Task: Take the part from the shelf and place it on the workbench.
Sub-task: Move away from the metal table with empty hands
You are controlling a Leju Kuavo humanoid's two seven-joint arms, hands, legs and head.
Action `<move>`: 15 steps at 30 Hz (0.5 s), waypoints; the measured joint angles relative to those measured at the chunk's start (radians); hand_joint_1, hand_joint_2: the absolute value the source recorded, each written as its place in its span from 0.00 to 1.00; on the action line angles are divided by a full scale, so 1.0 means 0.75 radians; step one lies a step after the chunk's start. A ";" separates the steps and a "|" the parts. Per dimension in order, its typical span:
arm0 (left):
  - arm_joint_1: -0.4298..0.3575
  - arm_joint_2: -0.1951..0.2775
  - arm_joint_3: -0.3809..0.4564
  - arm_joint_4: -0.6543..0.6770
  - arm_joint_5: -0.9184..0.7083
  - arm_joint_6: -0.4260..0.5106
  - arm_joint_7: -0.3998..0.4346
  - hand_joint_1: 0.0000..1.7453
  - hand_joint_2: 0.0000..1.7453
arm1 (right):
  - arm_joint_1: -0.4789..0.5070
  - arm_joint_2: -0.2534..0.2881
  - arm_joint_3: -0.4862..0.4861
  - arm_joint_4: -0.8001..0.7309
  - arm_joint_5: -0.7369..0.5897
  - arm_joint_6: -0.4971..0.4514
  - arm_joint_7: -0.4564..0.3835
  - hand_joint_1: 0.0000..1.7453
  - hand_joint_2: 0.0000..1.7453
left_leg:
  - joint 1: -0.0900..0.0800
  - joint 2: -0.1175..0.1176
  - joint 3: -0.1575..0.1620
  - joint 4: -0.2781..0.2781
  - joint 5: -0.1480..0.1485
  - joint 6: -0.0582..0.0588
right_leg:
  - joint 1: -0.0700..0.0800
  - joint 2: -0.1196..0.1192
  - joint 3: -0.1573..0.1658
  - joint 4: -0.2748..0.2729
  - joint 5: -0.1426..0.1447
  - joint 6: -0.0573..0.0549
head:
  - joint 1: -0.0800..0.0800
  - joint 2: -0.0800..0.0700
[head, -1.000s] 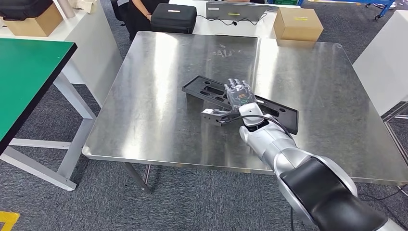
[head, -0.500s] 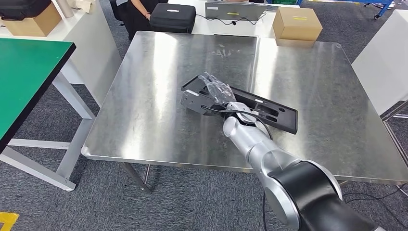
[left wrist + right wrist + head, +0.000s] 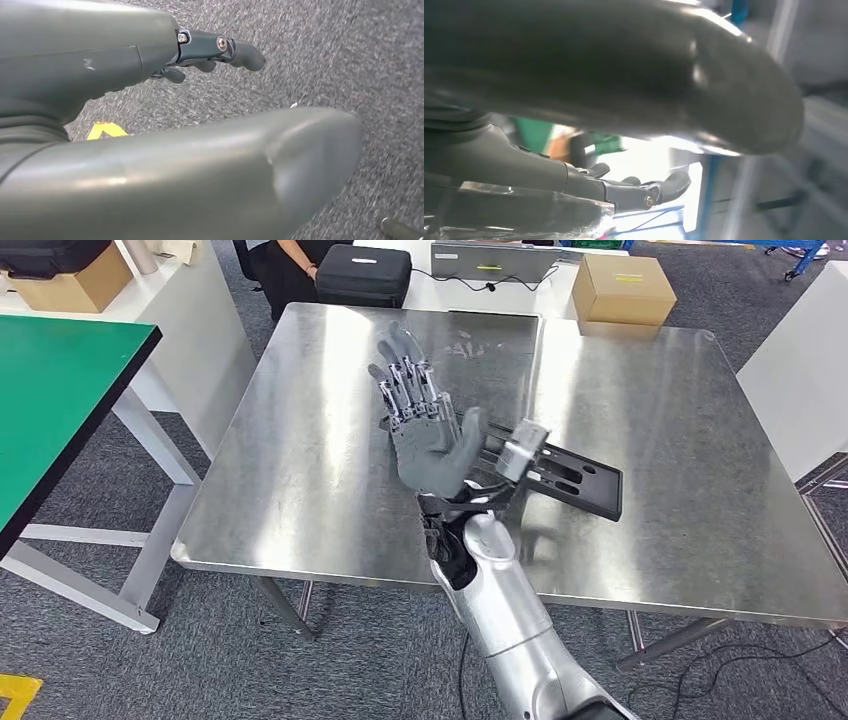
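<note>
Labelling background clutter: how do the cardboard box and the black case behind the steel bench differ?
The cardboard box is brown and sharp-edged with a yellow label; the black case is dark and round-cornered. The cardboard box stands taller, the black case lies flatter. Both sit just beyond the far edge of the workbench.

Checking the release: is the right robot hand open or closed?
Open: the right robot hand is raised palm-up, fingers spread, holding nothing, above the black part on the workbench.
</note>
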 joint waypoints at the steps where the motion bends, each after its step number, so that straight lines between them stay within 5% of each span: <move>1: 0.001 0.001 0.005 0.000 0.002 0.000 -0.005 0.00 0.00 | 0.032 -0.008 0.006 -0.061 -0.033 0.017 -0.008 0.00 0.00 | 0.000 0.000 0.000 0.000 0.000 0.000 | 0.000 0.000 0.000 0.000 0.000 0.000 | 0.000 0.000; 8: 0.003 0.009 0.031 0.000 0.004 -0.004 -0.021 0.00 0.00 | 0.194 -0.077 0.014 -0.345 -0.183 0.118 -0.028 0.00 0.00 | 0.000 0.000 0.000 0.000 0.000 0.000 | 0.000 0.000 0.000 0.000 0.000 0.000 | 0.000 0.000; 15: 0.003 0.013 0.034 0.000 -0.024 -0.005 -0.026 0.00 0.00 | 0.327 -0.139 0.017 -0.492 -0.131 0.145 -0.066 0.00 0.00 | 0.000 0.000 0.000 0.000 0.000 0.000 | 0.000 0.000 0.001 0.000 0.001 0.000 | 0.000 0.000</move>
